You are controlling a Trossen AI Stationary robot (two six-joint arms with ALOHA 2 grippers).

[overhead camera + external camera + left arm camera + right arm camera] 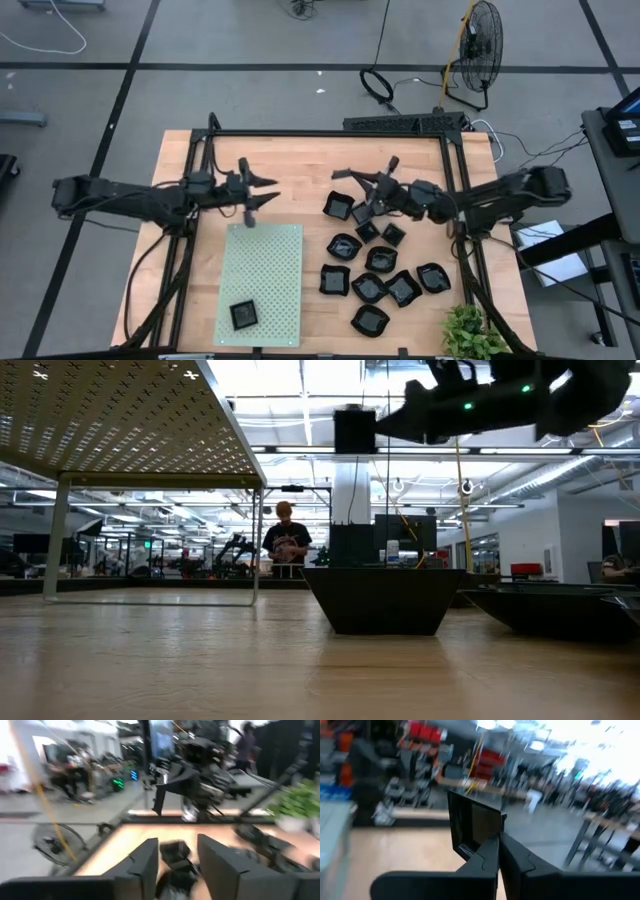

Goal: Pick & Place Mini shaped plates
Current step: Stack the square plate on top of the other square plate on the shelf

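High view: left claw (262,196) open above the mat (263,283); right claw (362,192) apparently pinches a plate (476,827).

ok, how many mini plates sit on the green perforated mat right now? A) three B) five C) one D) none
C: in the high view a single black plate sits near the mat's lower left corner, while the other plates lie on the bare wood to its right.
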